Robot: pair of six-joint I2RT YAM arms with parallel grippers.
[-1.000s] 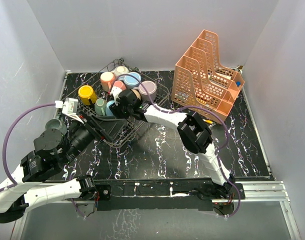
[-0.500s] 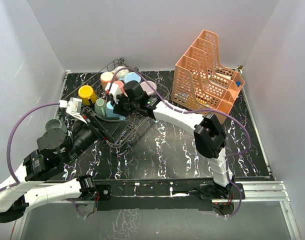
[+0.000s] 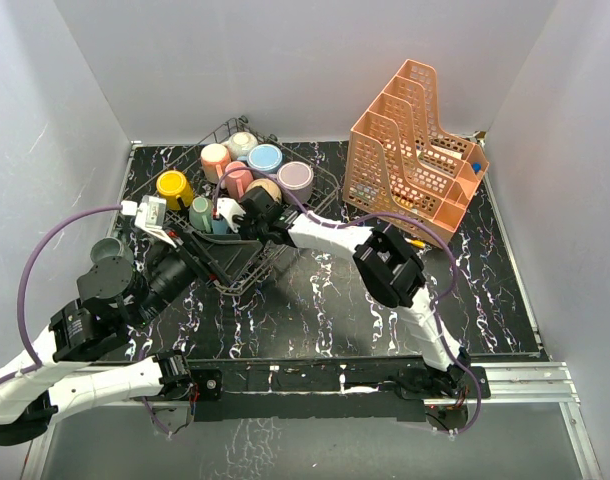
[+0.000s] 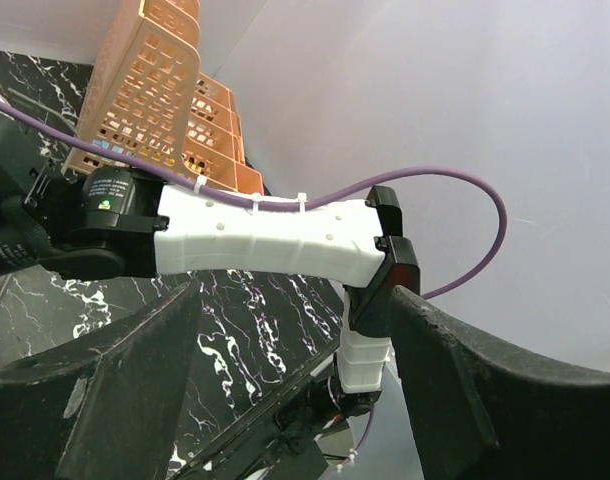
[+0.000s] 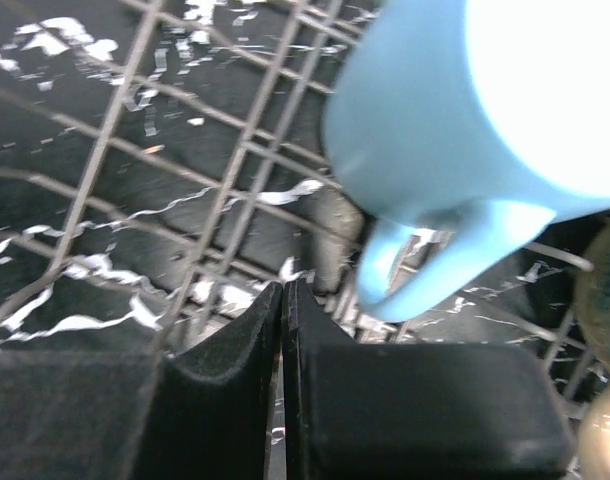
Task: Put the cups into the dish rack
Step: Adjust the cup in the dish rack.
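Observation:
The dish rack (image 3: pixel 247 262) stands at the back left and holds several cups: yellow (image 3: pixel 174 187), pink (image 3: pixel 215 158), blue (image 3: pixel 265 158), lilac (image 3: pixel 295 177) and tan (image 3: pixel 266 190). My right gripper (image 3: pixel 227 222) reaches down into the rack. In the right wrist view it (image 5: pixel 283 292) is shut on nothing, just above the rack wires (image 5: pixel 175 190), with a light blue cup (image 5: pixel 455 120) close to its right. A grey-green cup (image 3: pixel 107 250) sits on the table left of the rack. My left gripper (image 4: pixel 295 400) stands open and empty beside the rack's near corner (image 3: pixel 213 262).
An orange perforated organizer (image 3: pixel 415 150) stands at the back right; it also shows in the left wrist view (image 4: pixel 155 90). Grey walls close in the black marbled table (image 3: pixel 325 300). The right arm (image 4: pixel 255 240) stretches across the middle toward the rack.
My right gripper rose over the cups, then came back down into the rack's front part, and its jaws closed on nothing. The left arm barely shifted.

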